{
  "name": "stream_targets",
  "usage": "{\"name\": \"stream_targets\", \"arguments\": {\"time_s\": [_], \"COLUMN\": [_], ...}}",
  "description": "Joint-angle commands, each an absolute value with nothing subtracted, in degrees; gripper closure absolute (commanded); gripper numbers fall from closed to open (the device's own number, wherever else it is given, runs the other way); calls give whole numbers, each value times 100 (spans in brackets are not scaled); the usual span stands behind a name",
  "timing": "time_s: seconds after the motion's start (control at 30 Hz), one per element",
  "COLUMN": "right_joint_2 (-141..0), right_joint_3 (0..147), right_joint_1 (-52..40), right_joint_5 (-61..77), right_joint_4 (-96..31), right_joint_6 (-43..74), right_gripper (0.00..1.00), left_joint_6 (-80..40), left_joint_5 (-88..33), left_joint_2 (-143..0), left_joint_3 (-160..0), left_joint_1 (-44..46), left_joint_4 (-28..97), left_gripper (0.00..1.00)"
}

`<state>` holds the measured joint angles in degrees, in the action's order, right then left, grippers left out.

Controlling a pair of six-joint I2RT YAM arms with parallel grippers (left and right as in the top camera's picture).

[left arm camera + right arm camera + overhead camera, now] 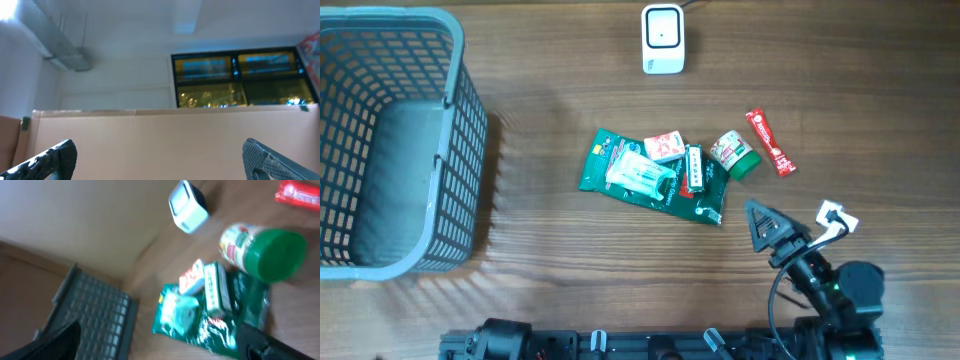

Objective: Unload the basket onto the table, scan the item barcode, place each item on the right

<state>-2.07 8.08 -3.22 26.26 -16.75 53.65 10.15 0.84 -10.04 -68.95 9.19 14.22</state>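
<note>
The items lie in a loose heap mid-table: a green packet (pixel 610 172) (pixel 176 311), a small red-and-white box (pixel 664 146) (pixel 191 277), a narrow white box (pixel 694 169) (pixel 216 287), a jar with a green lid (pixel 735 154) (pixel 262 247) and a red sachet (pixel 771 141) (pixel 297 192). The white scanner (pixel 662 38) (pixel 187 205) stands at the far edge. My right gripper (pixel 756 226) (pixel 160 345) hovers open just right of the heap, holding nothing. My left gripper (pixel 160 160) is open and empty, facing a wall. No barcode can be made out.
A grey mesh basket (pixel 390 140) (pixel 95 310) fills the left side of the table. Both arm bases sit at the near edge, with a white connector (pixel 836 216) on the right arm.
</note>
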Motion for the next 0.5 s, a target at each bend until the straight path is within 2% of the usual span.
{"name": "stream_targets", "arguments": {"time_s": [0.0,0.1,0.2,0.27,0.37,0.47], "right_joint_2": [-858,-2342,-3548,-4838,-5697,-6259], "right_joint_3": [2167,3341,4241,5516,6488,6799], "right_joint_1": [-333,-333,-333,-333,-333,-333], "right_joint_5": [2058,1584,1208,725,233,303], "right_joint_4": [-2585,-3343,-3828,-4711,-5522,-5706], "right_joint_6": [4145,3457,3267,2814,2443,2359], "right_gripper": [0,0,0,1,0,0], "left_joint_6": [755,701,703,703,703,701], "left_joint_5": [-126,-123,-121,97,113,440], "left_joint_2": [-607,-217,-34,-34,-36,-36], "left_joint_3": [-6842,-6652,-6560,-6560,-6560,-6563], "left_joint_1": [873,871,871,873,878,878], "left_joint_4": [1492,1487,1494,1570,1570,1446], "left_gripper": [0,0,0,0,0,0]}}
